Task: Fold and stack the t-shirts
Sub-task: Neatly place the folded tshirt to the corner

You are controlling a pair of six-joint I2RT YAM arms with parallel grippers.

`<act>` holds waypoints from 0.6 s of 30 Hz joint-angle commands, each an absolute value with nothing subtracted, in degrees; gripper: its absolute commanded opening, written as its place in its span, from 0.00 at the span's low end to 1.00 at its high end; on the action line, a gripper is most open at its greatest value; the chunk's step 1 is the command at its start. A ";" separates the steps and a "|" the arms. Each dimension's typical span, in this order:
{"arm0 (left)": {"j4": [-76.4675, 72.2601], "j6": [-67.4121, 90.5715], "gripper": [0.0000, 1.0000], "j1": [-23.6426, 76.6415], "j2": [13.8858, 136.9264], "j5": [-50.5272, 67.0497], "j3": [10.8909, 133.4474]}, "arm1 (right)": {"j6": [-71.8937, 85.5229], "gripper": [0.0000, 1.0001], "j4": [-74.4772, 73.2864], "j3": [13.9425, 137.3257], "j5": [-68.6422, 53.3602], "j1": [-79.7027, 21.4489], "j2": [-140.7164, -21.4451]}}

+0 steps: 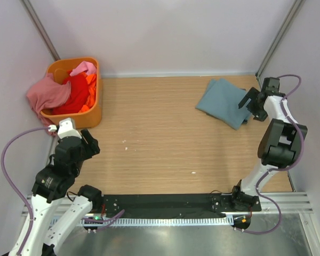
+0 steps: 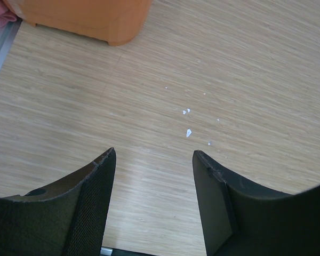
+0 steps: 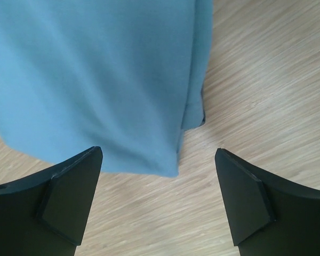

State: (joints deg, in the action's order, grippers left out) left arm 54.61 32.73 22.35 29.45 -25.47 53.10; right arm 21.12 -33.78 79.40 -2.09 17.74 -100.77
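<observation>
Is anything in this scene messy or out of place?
Two small things. A pink t-shirt spills over the left rim of the orange basket instead of lying inside. A few tiny white flecks lie scattered on the wooden table. The folded blue t-shirt looks tidy.

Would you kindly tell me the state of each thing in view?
Blue shirt: folded, flat on the table.
Pink shirt: crumpled, draped over the basket rim.
Red shirt: crumpled, inside the basket.
Basket: upright, holding shirts.
Left claw: open, empty.
Right claw: open, empty, over the blue shirt.
</observation>
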 commanded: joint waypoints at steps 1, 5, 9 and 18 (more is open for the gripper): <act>52.21 32.87 0.61 21.97 29.00 -26.28 52.82 | 22.14 0.92 -31.38 81.56 -0.61 18.89 -103.53; 52.47 33.05 0.61 21.97 28.92 -26.80 53.00 | 22.68 0.85 -30.58 83.40 -0.53 19.42 -108.79; 52.47 33.13 0.61 21.97 29.00 -27.07 52.82 | 23.55 0.73 -27.70 83.50 -2.54 19.95 -112.48; 52.91 33.49 0.61 21.97 30.32 -27.77 53.09 | 24.70 0.05 -26.62 92.42 -3.08 21.27 -121.98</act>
